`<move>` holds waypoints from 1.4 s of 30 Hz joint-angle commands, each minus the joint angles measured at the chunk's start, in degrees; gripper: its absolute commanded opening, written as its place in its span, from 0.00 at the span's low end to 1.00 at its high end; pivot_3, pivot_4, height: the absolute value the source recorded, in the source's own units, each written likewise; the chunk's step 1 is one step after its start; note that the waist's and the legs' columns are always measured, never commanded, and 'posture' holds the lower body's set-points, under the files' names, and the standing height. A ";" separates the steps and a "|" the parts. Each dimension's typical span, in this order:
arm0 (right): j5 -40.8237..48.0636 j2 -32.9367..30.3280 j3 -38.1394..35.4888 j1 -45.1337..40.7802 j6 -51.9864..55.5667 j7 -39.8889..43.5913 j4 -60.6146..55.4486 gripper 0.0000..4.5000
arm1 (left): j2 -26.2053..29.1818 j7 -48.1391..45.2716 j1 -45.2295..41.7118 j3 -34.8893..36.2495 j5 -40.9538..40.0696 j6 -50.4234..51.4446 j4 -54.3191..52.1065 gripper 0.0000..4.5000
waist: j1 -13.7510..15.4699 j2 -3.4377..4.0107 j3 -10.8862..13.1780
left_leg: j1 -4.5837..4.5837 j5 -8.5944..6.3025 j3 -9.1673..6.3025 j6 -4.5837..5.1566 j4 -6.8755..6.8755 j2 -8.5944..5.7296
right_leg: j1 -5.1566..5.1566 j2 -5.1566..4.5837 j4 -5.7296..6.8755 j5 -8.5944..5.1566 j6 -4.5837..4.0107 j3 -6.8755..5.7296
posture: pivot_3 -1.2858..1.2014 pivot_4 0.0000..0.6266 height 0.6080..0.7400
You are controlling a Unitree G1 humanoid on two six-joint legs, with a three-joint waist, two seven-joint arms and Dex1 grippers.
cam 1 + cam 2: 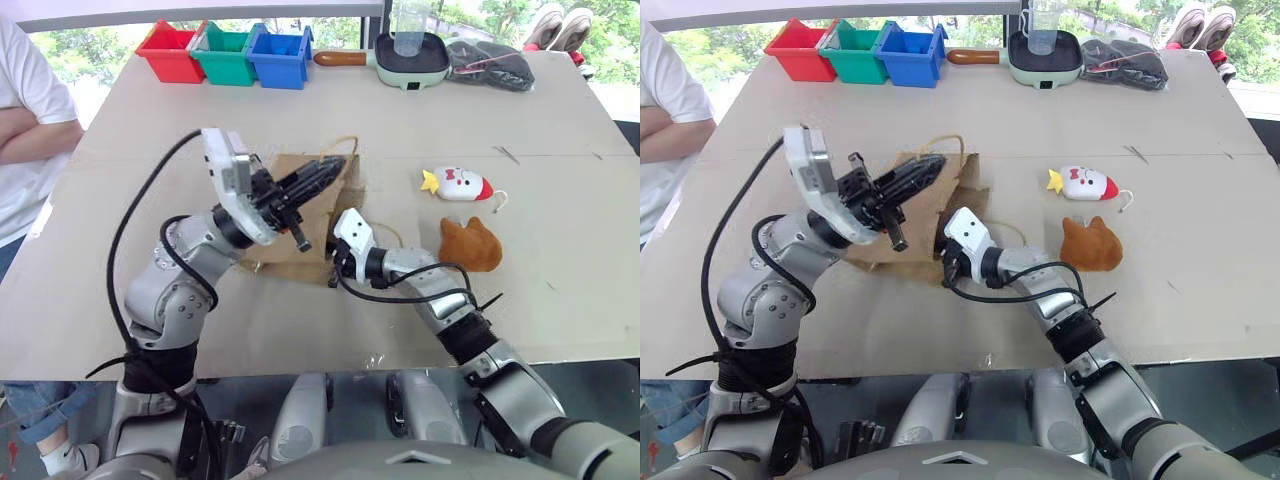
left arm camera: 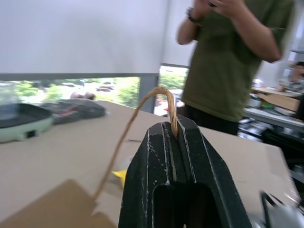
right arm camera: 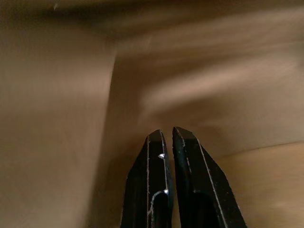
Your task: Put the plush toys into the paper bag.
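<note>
The tan paper bag (image 1: 338, 196) lies near the middle of the table. My left gripper (image 1: 340, 163) is shut on one of its twisted loop handles (image 2: 156, 92) and holds that handle raised above the table. My right gripper (image 3: 168, 133) is inside the bag's mouth, shut with nothing between its fingers, and brown paper (image 3: 213, 85) surrounds it. To the right of the bag, the white plush toy (image 1: 458, 184) with a red end and yellow tuft lies on the table. The rust-brown furry plush toy (image 1: 470, 245) lies just in front of it.
Red (image 1: 170, 52), green (image 1: 225, 55) and blue (image 1: 280, 57) bins line the far edge. Beside them are a pale green pan (image 1: 410, 55) and a black cloth bundle (image 1: 490, 62). A person (image 1: 30, 130) stands at the table's left; another person (image 2: 228, 57) stands beyond the table.
</note>
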 commanded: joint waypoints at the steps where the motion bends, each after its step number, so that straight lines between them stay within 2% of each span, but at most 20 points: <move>1: -3.35 2.93 -0.34 -0.61 -1.56 -5.27 2.53 0.01 | -0.43 5.58 -1.74 2.51 3.40 -1.72 -1.16 0.00 | -0.20 0.00 0.00 | 0.02 0.00 0.01 0.00 -0.01 0.00 | 0.00 0.02 0.01 0.00 0.00 0.00 | 0.52 0.24 1.00; 4: -7.35 5.19 -0.74 -1.09 -2.17 -12.17 4.79 0.01 | -1.47 9.91 -2.44 3.48 6.97 -3.29 -0.09 0.00 | -0.38 0.01 -0.01 | 0.10 0.02 0.00 -0.04 -0.04 0.00 | 0.01 0.03 0.06 0.00 0.00 0.03 | 0.52 0.24 1.00; 7: -8.37 6.84 -1.28 -1.62 -1.29 -14.28 4.47 0.01 | 0.22 11.81 -1.38 3.42 10.45 -2.19 -0.18 0.00 | -0.49 0.01 -0.01 | 0.11 0.03 0.00 -0.06 -0.04 0.00 | 0.01 0.04 0.08 0.00 0.00 0.04 | 0.52 0.24 1.00; 15: -5.50 4.82 -4.16 -4.33 3.24 -7.90 -2.09 0.01 | 0.73 11.89 0.75 4.03 11.85 -2.13 0.21 0.00 | -0.20 0.02 0.00 | 0.00 0.03 -0.03 -0.06 -0.06 -0.03 | -0.01 0.00 0.02 0.00 -0.01 -0.03 | 0.52 0.24 1.00; 16: -5.11 3.78 -4.49 -4.04 4.51 -7.12 -4.34 0.12 | 0.78 11.64 0.69 3.76 12.29 -2.37 0.79 0.00 | -0.19 0.02 0.00 | -0.01 0.03 -0.03 -0.06 -0.06 -0.04 | -0.01 -0.02 0.00 0.00 -0.01 -0.03 | 0.52 0.24 1.00; 17: -4.29 1.84 -4.63 -3.05 6.36 -5.45 -8.73 0.18 | 0.51 11.32 0.44 3.61 12.30 -2.64 1.38 0.00 | -0.19 0.02 0.00 | -0.01 0.03 -0.03 -0.06 -0.06 -0.05 | -0.01 -0.03 0.00 0.00 -0.01 -0.03 | 0.52 0.24 1.00; 19: -2.69 -1.93 -5.40 -0.63 11.24 -3.58 -18.61 0.40 | 0.10 10.29 -0.04 3.17 12.68 -3.70 2.45 0.00 | 0.01 0.04 0.01 | -0.04 0.03 -0.05 -0.06 -0.06 -0.06 | -0.03 -0.03 -0.01 0.00 0.00 -0.05 | 0.52 0.24 1.00; 22: -2.86 -7.07 -7.43 2.63 17.10 -5.20 -31.78 0.72 | -0.61 8.89 -0.28 2.81 12.66 -5.02 3.38 0.00 | -0.01 0.03 0.01 | -0.08 0.03 -0.11 -0.05 -0.05 -0.05 | -0.04 -0.07 -0.03 0.00 0.00 -0.09 | 0.52 0.24 1.00; 23: -3.23 -8.86 -8.42 3.78 19.31 -5.92 -36.10 0.86 | -0.74 8.58 -0.27 2.56 12.82 -5.27 3.55 0.00 | 0.00 0.06 0.03 | -0.08 0.03 -0.10 -0.05 -0.06 -0.05 | -0.04 -0.07 -0.02 0.00 0.00 -0.08 | 0.52 0.24 1.00; 24: -1.91 -11.25 -10.09 5.32 23.00 -5.56 -41.51 0.94 | -1.03 8.23 -0.29 2.27 12.78 -5.37 3.68 0.00 | -0.01 0.06 0.02 | -0.10 0.03 -0.10 -0.05 -0.07 -0.05 | -0.06 -0.07 -0.02 0.00 0.00 -0.09 | 0.52 0.24 1.00; 25: -0.32 -13.37 -11.73 6.81 26.62 -5.28 -46.39 0.97 | -1.29 7.91 -0.31 2.07 12.62 -5.33 3.77 0.00 | 0.05 0.06 0.03 | -0.10 0.03 -0.11 -0.05 -0.07 -0.05 | -0.06 -0.07 -0.02 0.00 0.00 -0.09 | 0.52 0.24 1.00; 28: 2.21 -21.02 -20.23 13.40 40.00 -6.59 -61.74 0.97 | -1.65 5.98 -0.75 1.57 12.56 -6.03 4.57 0.00 | 0.49 0.08 0.04 | -0.11 0.02 -0.11 -0.04 -0.07 -0.06 | -0.05 -0.09 -0.04 0.00 0.00 -0.08 | 0.52 0.24 1.00; 30: -1.14 -27.51 -22.33 16.45 47.15 -8.97 -66.66 0.97 | -1.32 3.88 -1.27 1.17 12.54 -6.81 5.37 0.00 | 0.63 0.06 0.03 | -0.11 0.02 -0.09 -0.03 -0.06 -0.07 | -0.03 -0.12 -0.07 -0.01 0.01 -0.08 | 0.52 0.24 1.00; 31: -1.24 -29.22 -23.62 17.20 51.07 -9.87 -67.37 0.97 | -1.18 2.76 -1.57 0.98 12.46 -7.24 5.83 0.00 | 0.58 0.06 0.03 | -0.09 0.02 0.01 -0.03 -0.06 -0.08 | -0.03 -0.11 -0.07 -0.01 0.01 -0.03 | 0.52 0.24 1.00; 33: -0.59 -28.65 -26.88 17.99 58.03 -12.32 -66.52 0.97 | -1.24 0.81 -2.37 0.79 11.66 -7.47 6.77 0.00 | 0.56 0.04 0.02 | -0.05 0.02 0.05 -0.04 -0.06 -0.06 | -0.02 -0.05 -0.05 -0.01 0.01 -0.01 | 0.52 0.24 1.00; 36: -2.44 -30.06 -23.45 18.74 58.36 -14.69 -61.23 0.97 | -1.30 -2.35 -3.71 0.19 11.59 -8.31 8.73 0.00 | 0.62 0.05 0.03 | -0.04 0.03 0.03 -0.04 -0.04 -0.04 | -0.02 0.00 -0.02 -0.01 0.00 0.00 | 0.52 0.24 1.00; 39: -2.82 -29.41 -21.60 19.36 56.70 -16.17 -56.72 0.79 | -1.74 -5.76 -4.99 0.14 9.36 -7.85 9.26 0.00 | 0.62 0.05 0.03 | -0.07 0.02 0.11 -0.03 -0.04 -0.05 | -0.02 -0.02 -0.06 -0.01 0.00 0.03 | 0.52 0.24 1.00; 42: -1.82 -29.57 -21.54 19.41 56.51 -16.28 -57.69 0.48 | -0.58 -11.39 -5.17 0.54 5.59 -6.05 9.46 0.00 | 0.69 0.04 0.02 | -0.10 0.02 0.10 -0.03 -0.04 -0.05 | -0.02 -0.03 -0.10 -0.01 0.01 0.02 | 0.52 0.24 1.00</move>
